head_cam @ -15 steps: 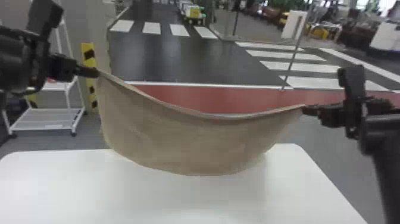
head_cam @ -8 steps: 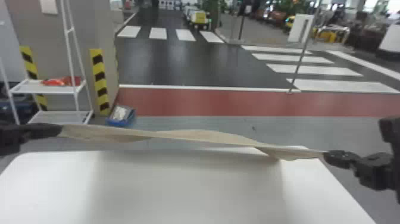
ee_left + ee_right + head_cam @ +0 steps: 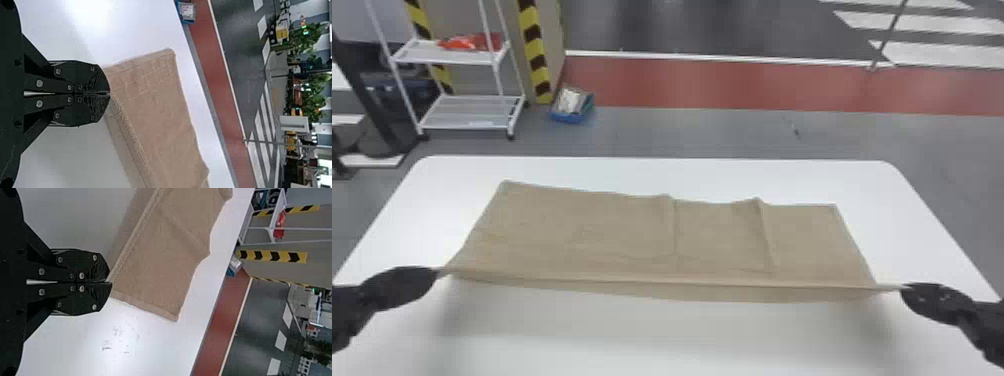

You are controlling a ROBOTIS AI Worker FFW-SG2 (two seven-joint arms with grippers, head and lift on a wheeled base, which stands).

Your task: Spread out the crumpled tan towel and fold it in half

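Tan towel held by its near edge at a white surface point(image 3: 682, 345). On the floor beyond the surface, toward the left, stands a blue bin point(image 3: 571, 118) with a pale item point(image 3: 570, 101) in it; the item's identity cannot be told. To the left of the bin is a white wheeled rack point(image 3: 504, 102), whose upper shelf bears a red-orange item point(image 3: 474, 42). A column point(image 3: 477, 77) with yellow-and-black striped edges stands behind the rack.

The towel point(image 3: 622, 230) lies over the middle of the surface, its long axis running from left to right, roughly parallel to the far edge of the surface. Its far edge slants slightly, the right end lying a little closer to the robot than the left. Two creases run from this edge toward the robot, both right of the left-hand half. The near edge is drawn nearly straight between the two claws, with a narrow strip hanging below it.

The left claw point(image 3: 436, 271) is closed on the near left corner; in the left wrist view its tips meet over the cloth. The right claw point(image 3: 904, 287) is likewise closed, gripping the near right corner.
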